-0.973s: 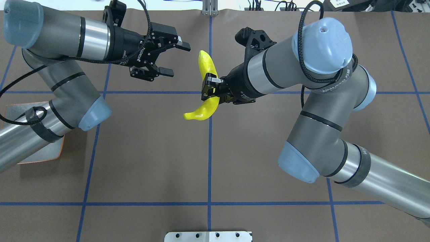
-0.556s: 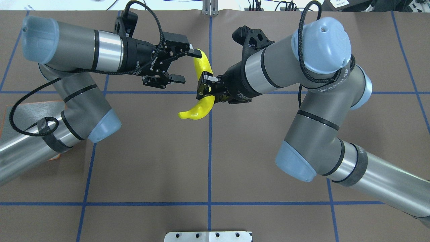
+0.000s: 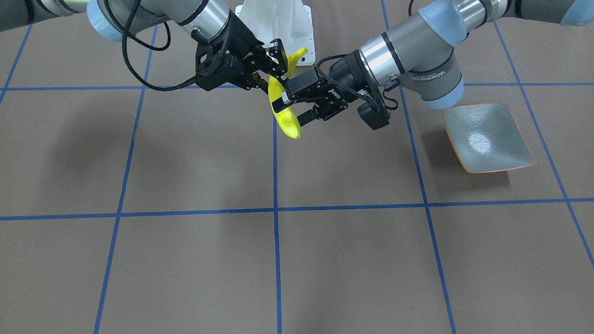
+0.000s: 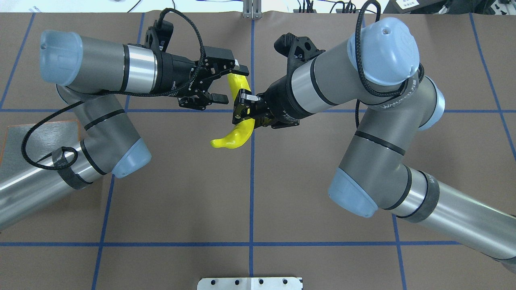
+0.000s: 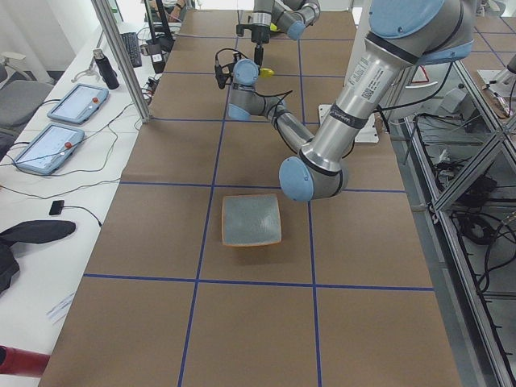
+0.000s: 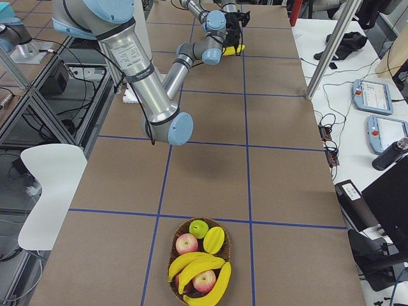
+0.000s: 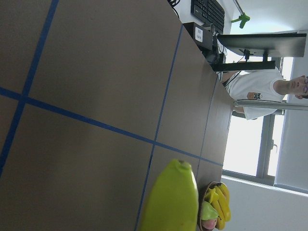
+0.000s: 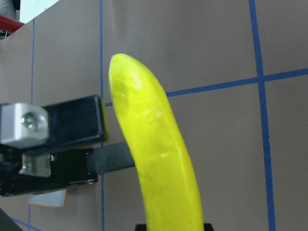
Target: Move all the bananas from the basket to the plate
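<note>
A glossy yellow banana (image 4: 233, 137) hangs above the table's middle, with my right gripper (image 4: 242, 108) shut on its midsection. My left gripper (image 4: 230, 84) is open, its fingers straddling the banana's far end (image 3: 288, 126) with a gap on each side. The right wrist view shows the banana (image 8: 156, 149) beside a left finger (image 8: 53, 126). The left wrist view shows the banana's tip (image 7: 173, 197). The grey-green plate (image 3: 487, 137) lies bare on my left side, partly under the left arm (image 4: 36, 135). The basket (image 6: 185, 224) at the right end holds more bananas (image 6: 194, 268).
Apples and other fruit (image 6: 187, 243) share the basket. The white robot base (image 3: 274, 18) sits behind the grippers. Blue tape lines grid the brown table mat. A person (image 7: 260, 91) and a monitor stand beyond the table's right end.
My left gripper moved right, and its open fingers now sit around the banana's far end. The right arm carried the banana slightly to the left.
</note>
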Available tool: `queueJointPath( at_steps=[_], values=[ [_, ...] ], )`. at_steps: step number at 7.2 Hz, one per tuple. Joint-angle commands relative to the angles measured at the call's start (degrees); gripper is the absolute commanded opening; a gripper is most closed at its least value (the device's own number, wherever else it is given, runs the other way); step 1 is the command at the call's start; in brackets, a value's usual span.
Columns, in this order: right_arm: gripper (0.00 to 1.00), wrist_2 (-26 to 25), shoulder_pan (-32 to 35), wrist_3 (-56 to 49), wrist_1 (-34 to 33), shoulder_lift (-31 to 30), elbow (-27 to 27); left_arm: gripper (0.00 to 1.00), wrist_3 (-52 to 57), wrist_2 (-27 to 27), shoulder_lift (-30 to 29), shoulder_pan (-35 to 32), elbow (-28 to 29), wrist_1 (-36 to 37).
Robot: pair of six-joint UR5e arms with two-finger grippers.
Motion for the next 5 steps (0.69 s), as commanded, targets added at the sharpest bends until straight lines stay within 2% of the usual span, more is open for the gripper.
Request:
queueJointPath(
  at_steps=[1, 3, 4, 5],
  values=[
    [0.0, 0.6, 0.0, -0.1, 0.0, 0.2, -0.1, 0.91, 0.8, 0.0, 0.0, 0.7, 0.1, -0.1],
    [0.0, 0.6, 0.1, 0.2, -0.1, 0.5, -0.1, 0.85, 0.8, 0.0, 0.1, 0.9, -0.1, -0.1],
    [0.0, 0.6, 0.1, 0.2, -0.1, 0.5, -0.2, 0.78, 0.8, 0.0, 0.1, 0.9, -0.2, -0.1],
    [0.0, 0.6, 0.1, 0.2, 0.0, 0.5, -0.1, 0.6, 0.8, 0.0, 0.1, 0.9, -0.2, -0.1]
  ],
)
